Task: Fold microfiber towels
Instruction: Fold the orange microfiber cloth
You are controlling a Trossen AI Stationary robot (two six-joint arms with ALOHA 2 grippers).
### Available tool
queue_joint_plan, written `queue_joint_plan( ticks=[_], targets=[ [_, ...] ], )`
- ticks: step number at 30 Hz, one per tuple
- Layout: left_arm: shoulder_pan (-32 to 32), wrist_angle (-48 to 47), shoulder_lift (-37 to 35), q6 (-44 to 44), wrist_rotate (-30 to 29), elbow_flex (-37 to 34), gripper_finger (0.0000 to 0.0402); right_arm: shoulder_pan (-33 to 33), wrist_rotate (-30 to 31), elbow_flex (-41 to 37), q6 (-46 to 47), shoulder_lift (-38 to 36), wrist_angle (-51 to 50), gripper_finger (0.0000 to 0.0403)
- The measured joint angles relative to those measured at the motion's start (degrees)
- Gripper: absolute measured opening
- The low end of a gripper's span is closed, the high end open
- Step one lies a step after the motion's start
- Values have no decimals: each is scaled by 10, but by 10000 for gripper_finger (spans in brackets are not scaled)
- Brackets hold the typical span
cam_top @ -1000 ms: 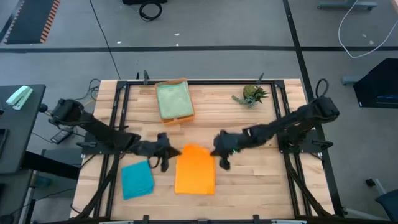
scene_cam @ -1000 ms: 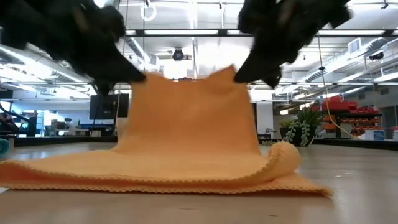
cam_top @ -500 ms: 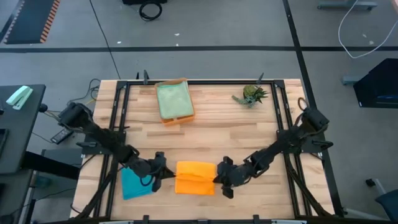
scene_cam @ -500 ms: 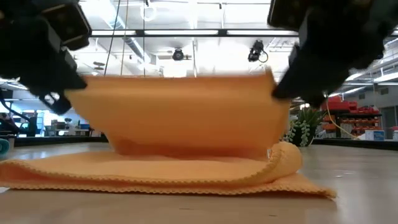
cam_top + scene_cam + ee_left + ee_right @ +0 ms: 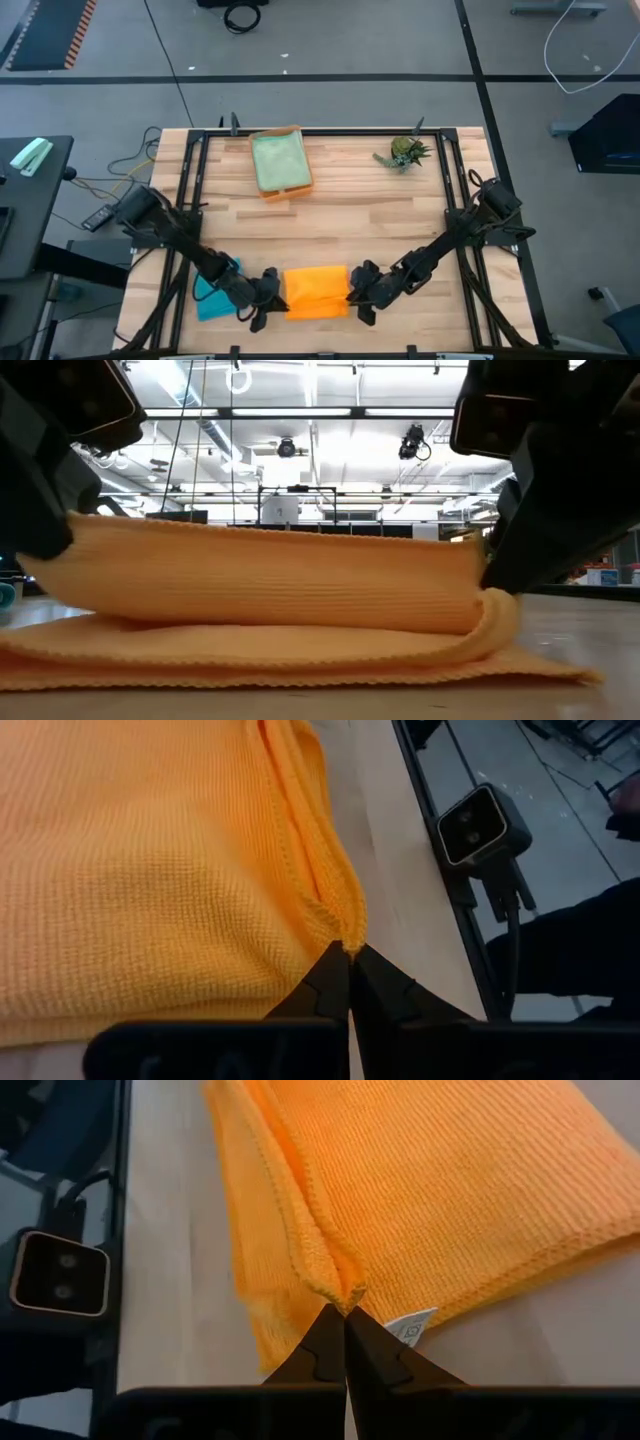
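An orange microfiber towel (image 5: 317,291) lies near the table's front edge, folded over on itself. My left gripper (image 5: 350,958) is shut on its near left corner. My right gripper (image 5: 345,1318) is shut on its near right corner. In the low view the upper layer (image 5: 280,575) stretches between the two grippers, just above the lower layers (image 5: 300,660) on the table. A teal towel (image 5: 210,292) lies left of it, partly under my left arm. My left gripper pinches the upper layer's near left corner (image 5: 347,938) between its two fingertips, where hemmed edges meet. It comes slanting down from the table's left. The corner is held a little above the lower layers. My right gripper pinches the upper layer's near right corner (image 5: 346,1293) between its fingertips, beside a white label (image 5: 410,1325). It comes slanting down from the table's right. The held edge stands slightly above the layers lying on the table.
An orange tray (image 5: 296,190) with a sage green towel (image 5: 278,162) stands at the back, left of the middle. A small green plant (image 5: 403,152) stands at the back right. The low camera (image 5: 480,820) sits at the front edge. Bare wood lies between.
Both grippers have come toward the table's near edge and down, staying shut on the orange towel's corners. The far edge that they hold has been carried over the rest, so the towel is folded to about half its depth. The lower part has stayed on the table.
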Motion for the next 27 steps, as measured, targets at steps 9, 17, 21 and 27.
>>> queue_joint_plan(
  ticks=[9, 17, 21, 27],
  targets=[
    [-1, -6, 9, -2, 11, 8, 11, 2, -2, 0, -16, 0, 5, 2],
    [-1, 6, 9, 2, 43, 8, 7, 6, -23, 21, -50, 0, 4, 6],
    [-1, 0, 9, 2, 43, 8, 13, 5, -39, 29, -48, -2, 0, 31],
    [-1, -3, 9, 3, 43, 8, 6, -3, -123, 29, -1, -28, -46, 93]
  ],
)
